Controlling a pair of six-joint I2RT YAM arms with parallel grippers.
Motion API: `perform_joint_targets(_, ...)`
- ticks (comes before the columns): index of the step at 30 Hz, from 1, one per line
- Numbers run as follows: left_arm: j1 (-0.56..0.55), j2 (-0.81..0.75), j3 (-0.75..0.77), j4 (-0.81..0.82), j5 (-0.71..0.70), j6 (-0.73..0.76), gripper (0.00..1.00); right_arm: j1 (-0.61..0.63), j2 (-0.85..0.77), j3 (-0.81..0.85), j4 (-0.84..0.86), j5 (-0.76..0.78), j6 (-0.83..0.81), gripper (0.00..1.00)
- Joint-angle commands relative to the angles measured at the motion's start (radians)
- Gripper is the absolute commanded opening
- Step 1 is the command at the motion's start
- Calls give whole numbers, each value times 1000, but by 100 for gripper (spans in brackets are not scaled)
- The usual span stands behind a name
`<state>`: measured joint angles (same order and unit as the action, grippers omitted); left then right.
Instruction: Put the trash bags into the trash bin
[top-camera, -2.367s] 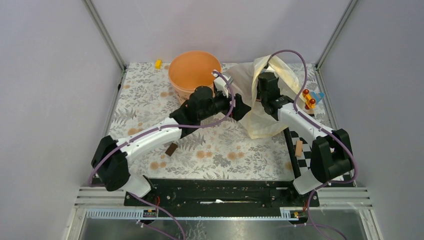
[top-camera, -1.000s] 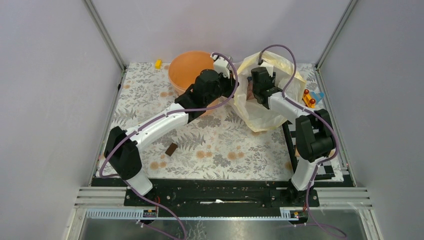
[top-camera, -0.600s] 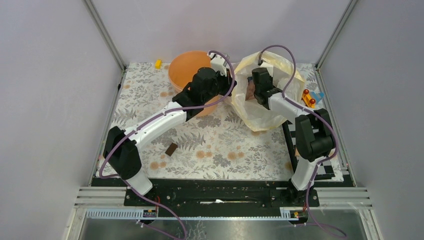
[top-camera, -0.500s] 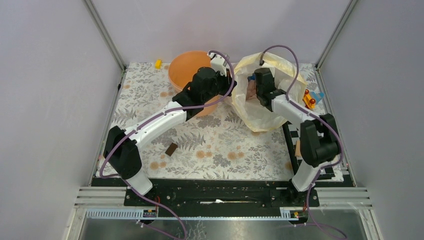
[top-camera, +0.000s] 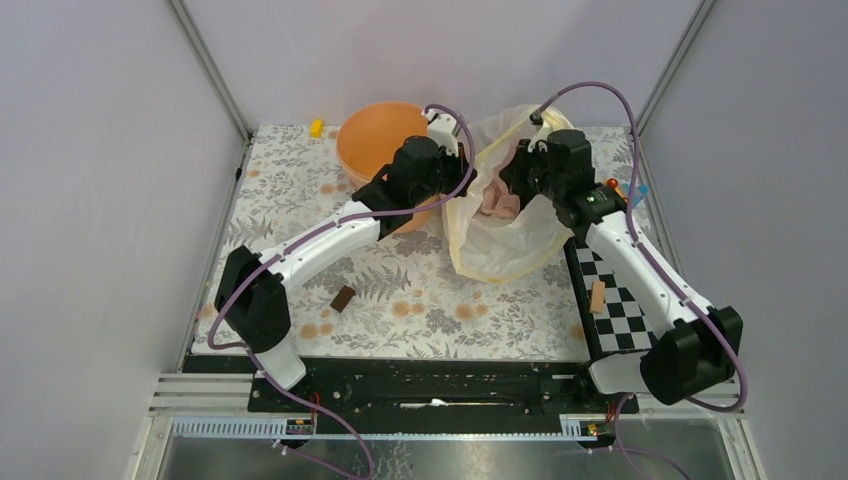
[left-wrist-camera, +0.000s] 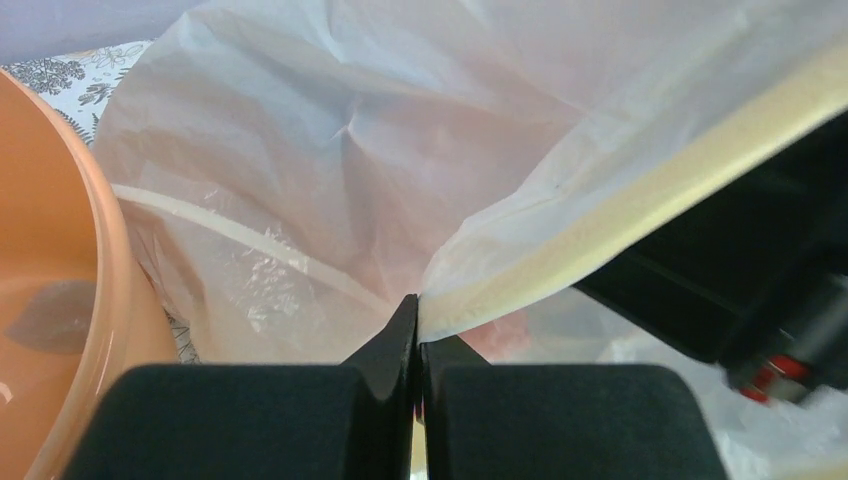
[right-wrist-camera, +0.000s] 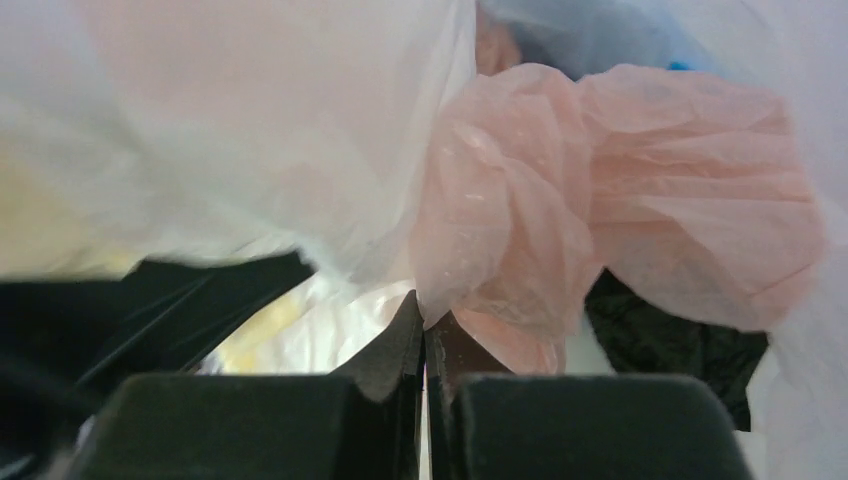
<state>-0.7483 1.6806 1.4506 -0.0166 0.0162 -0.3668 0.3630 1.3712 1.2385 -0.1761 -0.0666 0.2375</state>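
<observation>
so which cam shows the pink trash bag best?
Right wrist: the crumpled pink trash bag is close up, pinched by the right gripper. Top external shows only a small pink patch inside the cream-yellow bag; left wrist, a faint pink smudge behind film.

Bright, even light — right wrist view slightly soft

Right arm swung out: elbow, folded up beside the checkerboard (top-camera: 615, 305) half a second back, now sits low at the bench's near right corner, forearm stretched long. Right end effector (top-camera: 515, 185) drawn up out of the cream-yellow bag (top-camera: 500, 255), pinching the trash bag (top-camera: 497, 203); pink wad now plain in the opening. Cream-yellow bag gone from round and spread to narrower and longer. More checkerboard exposed. Left end effector (top-camera: 458, 172), earlier beside the trash bin (top-camera: 375, 140), now clamps the bag's left rim.
</observation>
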Motion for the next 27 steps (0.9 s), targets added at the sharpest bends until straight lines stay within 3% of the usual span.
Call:
perform_joint_targets(1, 2, 23, 31, -14, -13, -3, 0, -1, -101, 22, -99, -244, 37, 0)
perform_joint_targets(5, 1, 58, 16, 6, -4, -13, 0, -1, -179, 23, -100, -337, 65, 0)
perform_joint_targets(14, 1, 179, 14, 40, 10, -44, 0, -1, -313, 67, -92, -382, 105, 0)
perform_joint_targets(21, -8, 256, -5, 113, 30, -87, 0, -1, -390, 119, -22, -331, 139, 0)
perform_joint_targets(27, -11, 275, -55, 194, 33, -111, 0, -1, -517, 65, 25, -179, 148, 0)
